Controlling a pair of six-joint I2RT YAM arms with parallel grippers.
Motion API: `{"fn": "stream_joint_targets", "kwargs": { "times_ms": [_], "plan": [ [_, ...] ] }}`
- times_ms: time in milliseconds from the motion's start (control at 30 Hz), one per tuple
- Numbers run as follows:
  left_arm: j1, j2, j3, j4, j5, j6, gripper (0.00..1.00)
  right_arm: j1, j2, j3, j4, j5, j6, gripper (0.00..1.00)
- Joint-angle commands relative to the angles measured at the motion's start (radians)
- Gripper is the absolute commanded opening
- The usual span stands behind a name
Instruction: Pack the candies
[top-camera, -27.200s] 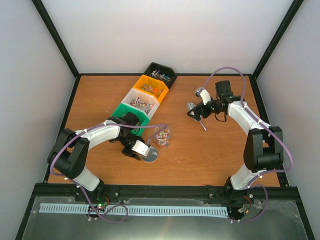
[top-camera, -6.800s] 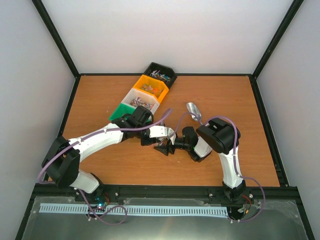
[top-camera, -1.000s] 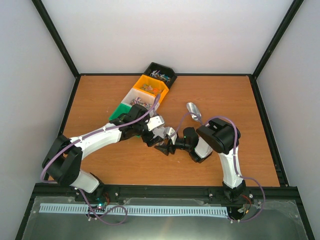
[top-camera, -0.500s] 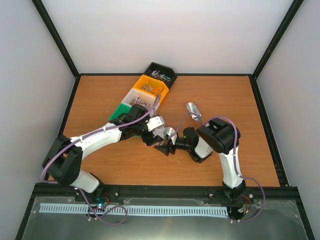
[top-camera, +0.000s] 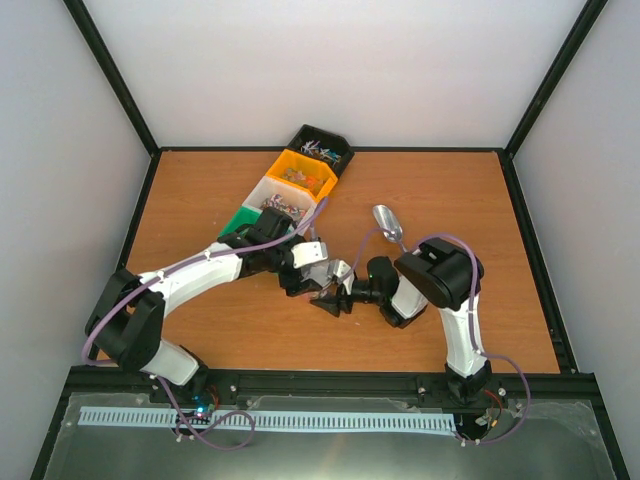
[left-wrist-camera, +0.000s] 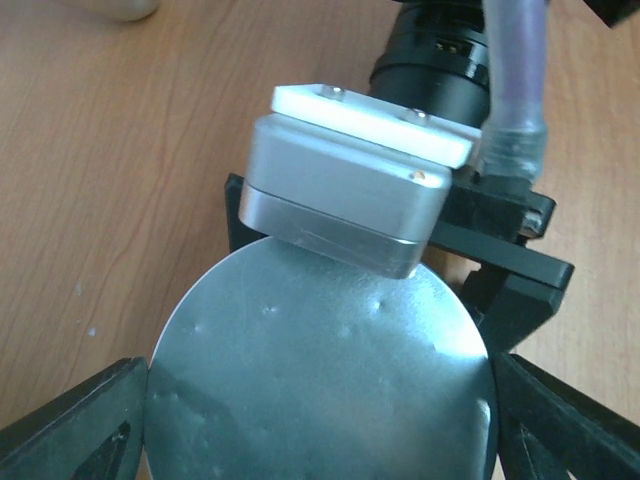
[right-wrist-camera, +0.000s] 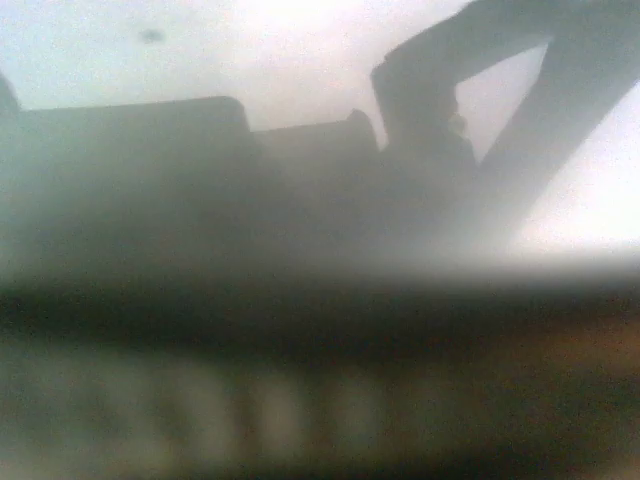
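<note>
Candies (top-camera: 303, 178) fill the bins (top-camera: 326, 188); left tool (left-wrist-camera: 320, 420) clasps the lid (left-wrist-camera: 320, 350); right tool (top-camera: 330, 299): cannot tell.

Overhead view: bright, even light; sharp; soft shadows. Left wrist view: sharp, glare on the silver lid (left-wrist-camera: 300, 400). Right wrist view: hazy, wholly blurred.

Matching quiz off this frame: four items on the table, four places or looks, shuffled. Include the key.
Things:
1. black bin
2. green bin
3. spoon
4. lid

Places or looks:
A. lies alone on the table, right of the bins
B. near end of the bin row
C. round and shiny, fills the left wrist view
D. far end of the bin row

Pairs: 1-D, 2-B, 3-A, 4-C
</note>
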Motion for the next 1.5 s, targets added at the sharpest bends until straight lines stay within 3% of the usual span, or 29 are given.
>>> {"fn": "stream_joint_targets", "kwargs": {
  "times_ms": [0, 133, 300, 433, 700, 1000, 1100, 1267, 1467],
  "plan": [
    [0.002, -0.010, 0.024, -0.212, 0.129, 0.308, 0.76, 0.007, -0.051, -0.033, -0.029, -0.131, -0.037, 0.40],
    [0.002, -0.016, 0.027, -0.256, 0.158, 0.392, 0.73, 0.007, -0.078, -0.045, -0.057, -0.185, -0.068, 0.43],
    [0.004, -0.014, -0.002, -0.142, 0.110, 0.260, 0.72, 0.007, -0.081, -0.068, 0.006, -0.060, -0.038, 0.77],
    [0.003, -0.023, -0.049, 0.026, -0.021, 0.082, 0.72, 0.007, -0.074, -0.085, 0.090, 0.029, 0.009, 0.93],
    [0.002, -0.032, -0.066, 0.123, -0.115, -0.120, 0.72, 0.063, -0.038, -0.089, 0.198, 0.229, 0.035, 1.00],
    [0.000, -0.026, -0.077, 0.132, -0.121, -0.147, 0.71, 0.100, -0.003, -0.073, 0.237, 0.311, 0.033, 0.97],
    [-0.001, -0.013, -0.077, 0.104, -0.099, -0.125, 0.71, 0.102, 0.012, -0.069, 0.254, 0.302, 0.034, 0.88],
    [0.001, -0.013, -0.065, 0.024, -0.022, 0.001, 0.71, 0.098, 0.015, -0.096, 0.310, 0.208, 0.013, 0.64],
    [0.001, -0.004, -0.032, -0.127, 0.090, 0.213, 0.70, 0.080, 0.009, -0.105, 0.324, 0.056, 0.035, 0.56]
  ]
}}
